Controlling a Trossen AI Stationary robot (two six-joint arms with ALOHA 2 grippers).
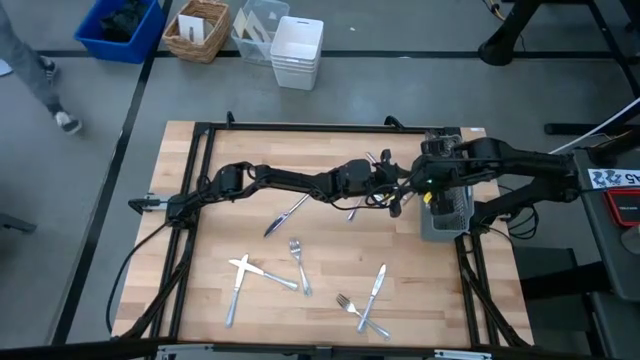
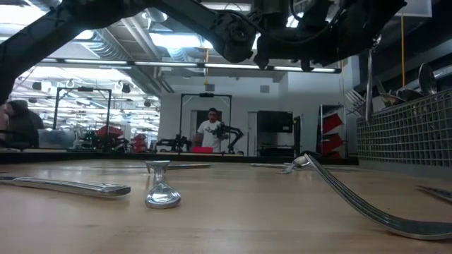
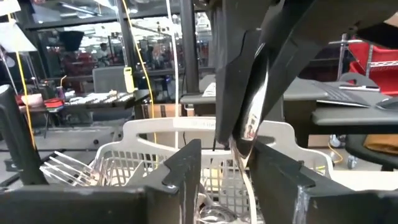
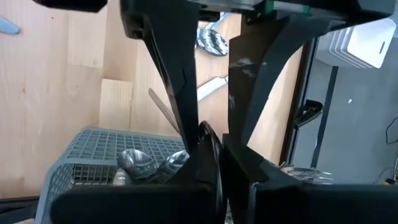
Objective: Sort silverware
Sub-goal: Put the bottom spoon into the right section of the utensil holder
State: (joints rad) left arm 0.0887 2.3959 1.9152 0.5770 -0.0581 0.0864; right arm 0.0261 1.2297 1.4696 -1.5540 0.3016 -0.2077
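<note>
Silverware (image 1: 300,265): loose pieces lie flat across the lower worktop (image 1: 200,170), long axes at mixed diagonals.
Held piece (image 3: 252,124): hangs near vertical.
Left pincer (image 1: 392,180): centre right, arm outstretched, grip unclear.
Right pincer (image 1: 425,180): clamped on that piece above the caddy (image 1: 447,215).

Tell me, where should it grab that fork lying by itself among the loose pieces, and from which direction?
Probably mid-handle on the fork, coming straight down with the fingers across its narrow width. It lies flat on the table, so no side offers an edge, and its handle tip ends close to another piece.
</note>
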